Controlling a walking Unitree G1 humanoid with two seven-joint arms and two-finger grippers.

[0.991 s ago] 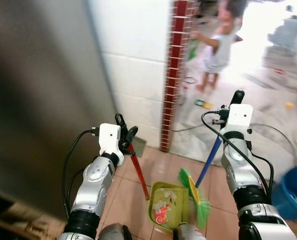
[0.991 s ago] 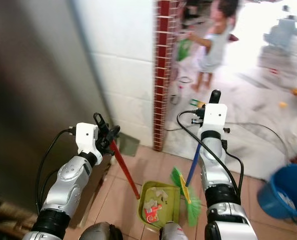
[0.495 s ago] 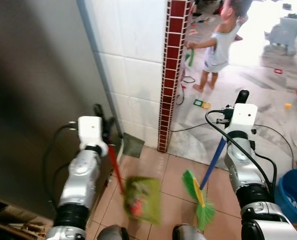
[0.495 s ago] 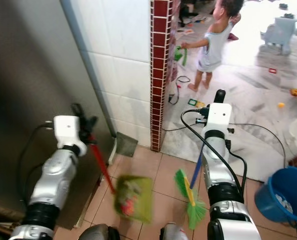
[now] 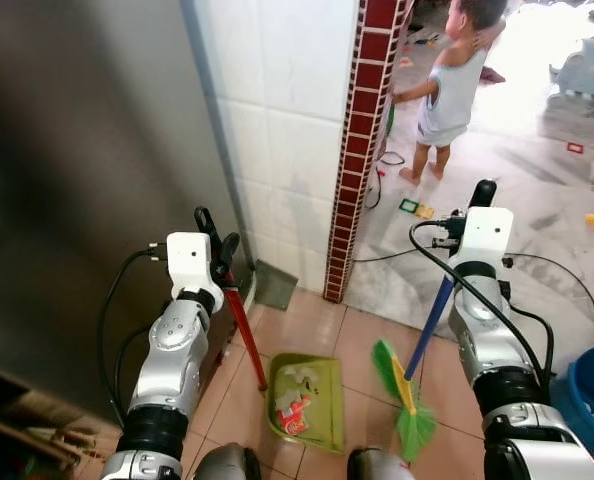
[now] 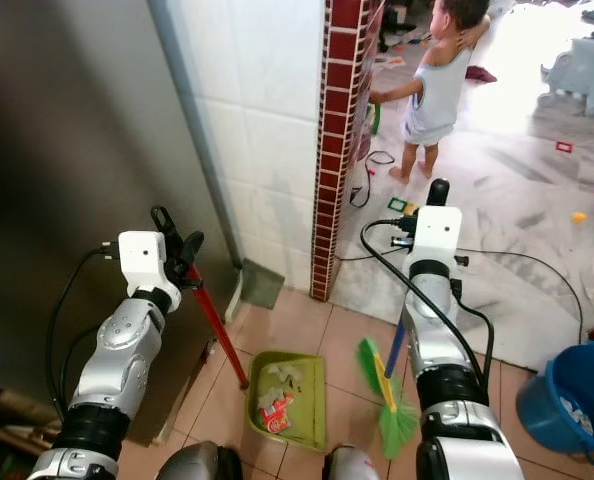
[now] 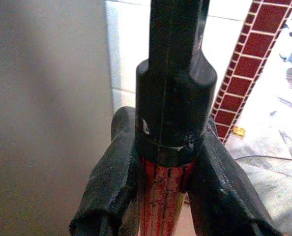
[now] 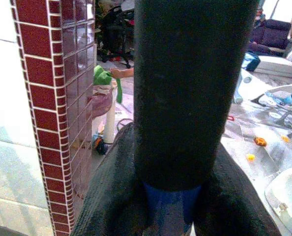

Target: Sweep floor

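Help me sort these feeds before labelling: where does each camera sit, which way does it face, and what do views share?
Left eye view: on the head, looking forward and down; both silver arms, left gripper on the red-handled dustpan, right gripper on the blue-handled broom.
Right eye view: the same stereo head, same scene, plus the blue bucket.
Left wrist view: along its black fingers, clamped on the red handle.
Right wrist view: along its fingers, clamped on the blue handle.
Shared: the red brick pillar appears in all four.
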